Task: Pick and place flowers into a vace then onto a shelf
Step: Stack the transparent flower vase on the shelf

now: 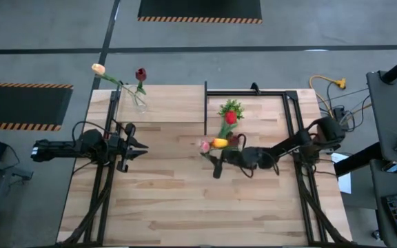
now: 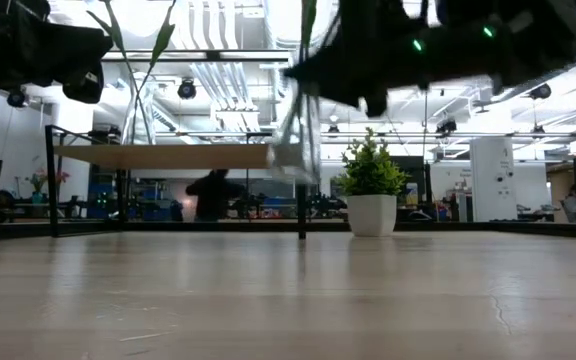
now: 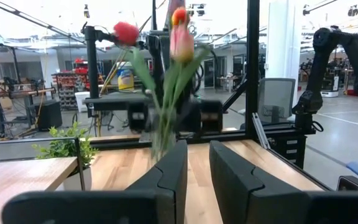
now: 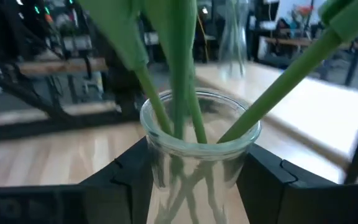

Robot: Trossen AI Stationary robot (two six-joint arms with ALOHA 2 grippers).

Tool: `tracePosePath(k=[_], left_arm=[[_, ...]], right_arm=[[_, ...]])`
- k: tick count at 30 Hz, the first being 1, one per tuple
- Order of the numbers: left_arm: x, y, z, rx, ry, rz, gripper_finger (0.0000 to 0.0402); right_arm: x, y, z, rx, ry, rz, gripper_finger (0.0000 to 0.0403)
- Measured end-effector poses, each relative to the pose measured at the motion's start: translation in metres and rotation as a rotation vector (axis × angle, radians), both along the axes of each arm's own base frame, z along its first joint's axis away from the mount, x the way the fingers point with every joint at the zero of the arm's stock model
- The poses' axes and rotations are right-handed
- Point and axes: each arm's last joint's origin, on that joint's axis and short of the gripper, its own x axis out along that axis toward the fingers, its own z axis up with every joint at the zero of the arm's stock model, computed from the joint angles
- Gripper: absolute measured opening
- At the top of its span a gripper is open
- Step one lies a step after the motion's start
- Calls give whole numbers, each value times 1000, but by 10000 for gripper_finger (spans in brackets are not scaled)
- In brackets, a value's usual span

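My right gripper point(image 1: 218, 164) is over the table's middle, shut on a clear glass vase point(image 4: 197, 146) of tulips point(image 1: 219, 141) with pink, orange-yellow and red heads. The low view shows this vase point(image 2: 298, 140) lifted above the tabletop. A second glass vase point(image 1: 140, 101), holding a cream and a dark red tulip, stands on the light-wood shelf point(image 1: 164, 107) at the far left. My left gripper point(image 1: 135, 146) hovers open near the shelf's near edge, pointing toward the held flowers point(image 3: 179, 43). My right gripper pinches the vase's upper body point(image 4: 155, 171), just below its rim, between the two fingers point(image 4: 120, 180). The fingers come in level from the table's right side. The vase is lifted clear of the table and about upright, with the green stems rising out of its mouth.
A small bushy potted plant point(image 2: 371, 190) stands at the far middle of the table, beside the shelf's right end. A thin black metal frame point(image 1: 284, 94) edges the far right part of the table. Bare planked tabletop point(image 1: 185, 207) fills the near half.
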Motion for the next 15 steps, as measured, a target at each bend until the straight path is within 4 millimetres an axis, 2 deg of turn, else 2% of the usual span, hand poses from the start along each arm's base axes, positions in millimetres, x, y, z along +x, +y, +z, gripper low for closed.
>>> tracePosePath(k=[5,8,11,15], left_arm=[[0,0,0,0,1,0,51],[0,0,0,0,1,1,51],[0,0,0,0,1,0,51],[0,0,0,0,1,0,51]], right_arm=[[15,-7,49,-84,-35,32,170],[29,-18,81,-149,21,14,170],[42,-40,107,-169,104,-17,170],[53,-72,134,-152,106,-95,175]])
